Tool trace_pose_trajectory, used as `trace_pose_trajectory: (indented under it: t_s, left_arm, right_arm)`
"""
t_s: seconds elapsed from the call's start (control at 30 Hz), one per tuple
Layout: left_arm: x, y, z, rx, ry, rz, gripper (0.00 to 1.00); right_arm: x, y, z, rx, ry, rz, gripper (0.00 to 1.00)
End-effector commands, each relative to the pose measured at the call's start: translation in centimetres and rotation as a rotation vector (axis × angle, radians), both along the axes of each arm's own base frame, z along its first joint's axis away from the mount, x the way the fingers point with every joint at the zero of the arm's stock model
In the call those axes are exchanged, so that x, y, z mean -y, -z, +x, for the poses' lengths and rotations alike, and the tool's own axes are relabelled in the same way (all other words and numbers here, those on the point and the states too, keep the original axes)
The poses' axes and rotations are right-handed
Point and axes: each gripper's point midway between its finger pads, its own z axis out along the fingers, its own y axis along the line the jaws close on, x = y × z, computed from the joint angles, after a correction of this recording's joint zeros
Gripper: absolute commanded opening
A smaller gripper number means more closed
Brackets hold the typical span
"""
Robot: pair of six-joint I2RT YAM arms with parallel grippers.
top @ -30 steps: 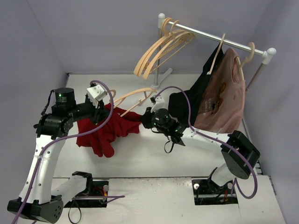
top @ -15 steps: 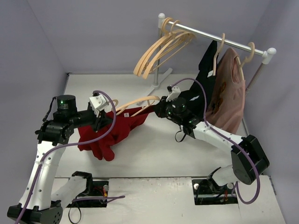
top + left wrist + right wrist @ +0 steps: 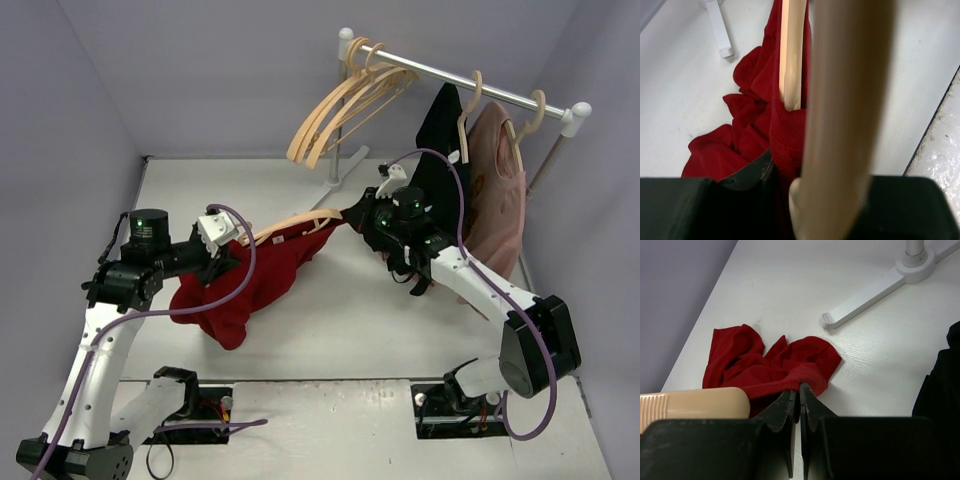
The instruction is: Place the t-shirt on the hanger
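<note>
The dark red t-shirt [image 3: 250,282] hangs bunched between my two grippers, its lower part resting on the table. The pale wood hanger [image 3: 300,224] runs across its top edge, partly inside the cloth. My left gripper [image 3: 228,256] is shut on the hanger; in the left wrist view the hanger [image 3: 845,100] fills the foreground between the jaws, its other arm [image 3: 792,50] entering the t-shirt [image 3: 750,130]. My right gripper [image 3: 365,222] is shut on the t-shirt's hem [image 3: 790,382], fingertips [image 3: 792,399] pressed together, with the hanger's end [image 3: 695,402] beside it.
A white clothes rack [image 3: 460,80] stands at the back right with several spare wooden hangers [image 3: 340,105], a black garment [image 3: 440,140] and a dusty pink shirt [image 3: 495,190]. Its white foot [image 3: 865,290] lies on the table close to the t-shirt. Grey walls enclose the table.
</note>
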Motion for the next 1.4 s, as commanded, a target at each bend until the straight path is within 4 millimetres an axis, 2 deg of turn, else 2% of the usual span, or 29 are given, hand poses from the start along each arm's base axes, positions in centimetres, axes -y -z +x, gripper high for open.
trace_pose_trajectory:
  t_s: [0.0, 0.23, 0.37, 0.43, 0.6, 0.67, 0.77, 0.9, 0.97, 1.17, 1.3, 1.37]
  left_arm:
    - [-0.8, -1.1, 0.8, 0.078, -0.027, 0.036, 0.00]
    - [-1.3, -0.7, 1.3, 0.067, -0.046, 0.073, 0.00]
    - [-2.0, -0.8, 2.4, 0.061, -0.092, 0.117, 0.00]
    - [-2.2, -0.6, 2.9, 0.048, -0.118, 0.139, 0.00]
    - [-1.9, -2.5, 4.7, 0.039, -0.195, 0.136, 0.00]
    - [-1.0, -3.7, 5.2, 0.057, -0.211, 0.123, 0.00]
    - [1.4, -6.1, 6.1, 0.131, -0.205, 0.065, 0.00]
    - [3.6, -7.6, 7.2, 0.138, -0.180, -0.039, 0.00]
    - [3.8, -7.6, 7.9, 0.130, -0.202, -0.060, 0.00]
    - [3.1, -7.8, 8.9, 0.126, -0.308, -0.101, 0.00]
    - [3.4, -7.0, 9.1, 0.089, -0.328, -0.131, 0.00]
    - [3.9, -7.4, 8.9, 0.102, -0.305, -0.163, 0.00]
  right_arm:
    - [3.5, -4.2, 3.3, 0.118, 0.142, -0.018, 0.00]
    - [3.2, -6.9, 4.0, 0.162, 0.136, -0.013, 0.00]
    - [2.9, -9.0, 4.3, 0.190, 0.123, -0.015, 0.00]
    - [2.9, -9.4, 4.1, 0.195, 0.119, -0.017, 0.00]
    - [1.8, -11.7, 3.2, 0.240, 0.086, -0.006, 0.00]
    - [0.9, -12.6, 2.7, 0.261, 0.063, -0.002, 0.00]
    - [-1.0, -14.5, 1.7, 0.317, 0.018, -0.010, 0.00]
    - [-3.1, -17.1, 0.3, 0.426, -0.035, -0.073, 0.00]
    - [-4.0, -17.9, -0.6, 0.466, -0.065, -0.094, 0.00]
    - [-4.3, -18.6, -3.0, 0.522, -0.111, -0.128, 0.00]
    - [-4.9, -18.3, -4.6, 0.535, -0.157, -0.135, 0.00]
    - [-5.3, -18.3, -5.2, 0.539, -0.176, -0.142, 0.00]
